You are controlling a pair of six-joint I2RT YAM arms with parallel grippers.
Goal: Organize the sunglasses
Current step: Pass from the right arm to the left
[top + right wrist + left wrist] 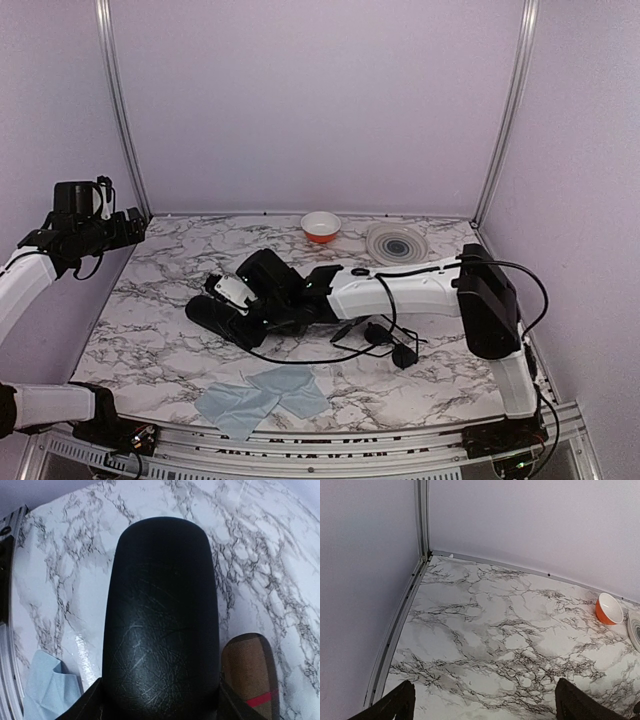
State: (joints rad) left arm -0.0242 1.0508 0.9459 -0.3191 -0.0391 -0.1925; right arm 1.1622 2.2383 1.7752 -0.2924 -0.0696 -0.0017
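The right arm bends at its elbow at 3 o'clock and lies long and low across the table (160, 330) toward 9 o'clock. The right gripper (222, 300) sits over one end of the black case (160, 605). Its fingers (92, 702) are tight on both long sides. The plaid case (250, 675) lies just beside it. The sunglasses (378, 334) lie on the table at 4 o'clock from the middle, close under that arm. No gripper touches them. The left arm is up high at 9 o'clock. The left gripper (482, 705) is spread wide, with nothing in it.
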